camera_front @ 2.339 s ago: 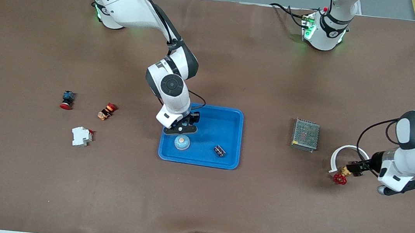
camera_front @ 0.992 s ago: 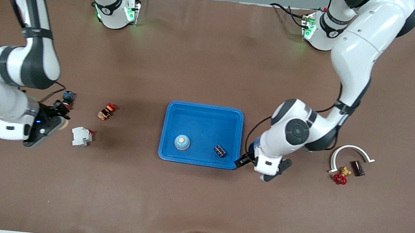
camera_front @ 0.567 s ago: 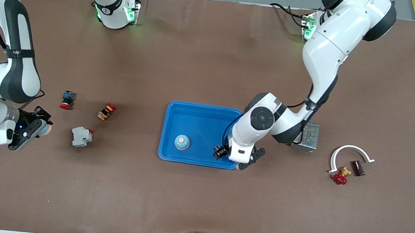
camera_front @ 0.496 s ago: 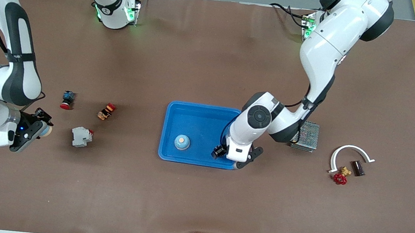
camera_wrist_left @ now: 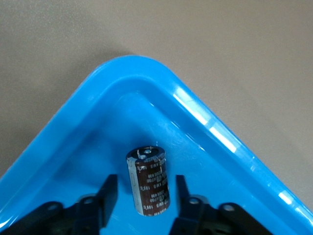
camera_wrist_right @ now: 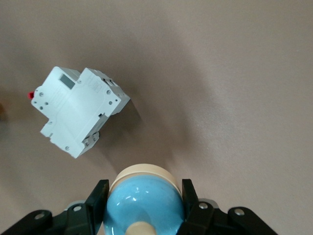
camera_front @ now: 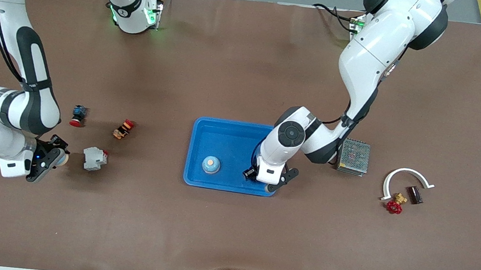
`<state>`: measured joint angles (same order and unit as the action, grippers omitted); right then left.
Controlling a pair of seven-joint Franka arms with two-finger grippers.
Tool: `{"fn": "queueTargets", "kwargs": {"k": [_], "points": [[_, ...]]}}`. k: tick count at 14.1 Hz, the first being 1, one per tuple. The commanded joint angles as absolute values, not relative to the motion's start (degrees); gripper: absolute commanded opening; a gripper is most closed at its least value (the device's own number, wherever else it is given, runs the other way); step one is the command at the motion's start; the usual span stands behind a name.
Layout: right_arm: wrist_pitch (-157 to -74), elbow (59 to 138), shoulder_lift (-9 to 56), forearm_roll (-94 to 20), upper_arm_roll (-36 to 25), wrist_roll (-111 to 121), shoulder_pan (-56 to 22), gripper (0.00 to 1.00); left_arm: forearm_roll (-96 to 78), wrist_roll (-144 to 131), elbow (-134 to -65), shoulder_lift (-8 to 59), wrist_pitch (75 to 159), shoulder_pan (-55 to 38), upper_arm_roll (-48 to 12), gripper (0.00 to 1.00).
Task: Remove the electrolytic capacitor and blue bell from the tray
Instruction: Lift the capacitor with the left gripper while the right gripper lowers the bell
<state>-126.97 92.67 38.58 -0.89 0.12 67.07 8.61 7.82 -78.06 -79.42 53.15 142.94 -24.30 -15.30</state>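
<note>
A blue tray (camera_front: pixel 237 124) sits mid-table. A light-blue bell (camera_front: pixel 211 164) with an orange knob stands in it. My left gripper (camera_front: pixel 250 173) is low in the tray's corner nearest the front camera at the left arm's end. In the left wrist view it (camera_wrist_left: pixel 145 188) is open, and a brown capacitor (camera_wrist_left: pixel 151 178) lies between its fingers with a gap on each side. My right gripper (camera_front: pixel 59 158) is shut on a second light-blue bell (camera_wrist_right: pixel 144 200) with a cream base. It holds this bell low over the table beside a white circuit breaker (camera_front: pixel 94 158).
The breaker also shows in the right wrist view (camera_wrist_right: pixel 78 110). A red-orange button (camera_front: pixel 123 129) and a blue-red button (camera_front: pixel 77 115) lie farther from the front camera than the breaker. At the left arm's end are a metal mesh box (camera_front: pixel 354 156), a white arc (camera_front: pixel 408 173), a red valve (camera_front: pixel 394 207) and a brown part (camera_front: pixel 414 194).
My left gripper has moved from outside the tray's edge into its corner and now straddles the capacitor. My right gripper, with its bell, has shifted closer to the white breaker.
</note>
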Motion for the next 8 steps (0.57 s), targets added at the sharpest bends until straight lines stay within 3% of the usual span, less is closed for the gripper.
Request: {"fn": "queueTargets", "kwargs": {"k": [1,2,4,8], "points": [[-128.2,91.8,40.0,-1.7,1.5,68.8,10.2,0.48,8.8,-78.9,-78.0,53.3,143.2,-25.1,-14.6,0.09],[-129.5,91.8,40.8,-1.8,1.6,69.6,10.4,0.48,9.0,-78.9,-78.0,52.7,142.9,-25.0,-14.6,0.00],[-131.7,91.8,41.6,-2.8,1.5,72.5,10.5,0.48,9.1,-78.9,-78.2,50.9,141.3,-24.9,-14.6,0.00],[-133.6,92.0,42.9,-3.6,1.5,73.0,10.5,0.49,9.1,-78.2,-78.3,44.2,129.4,-22.8,-14.7,0.00]]}}
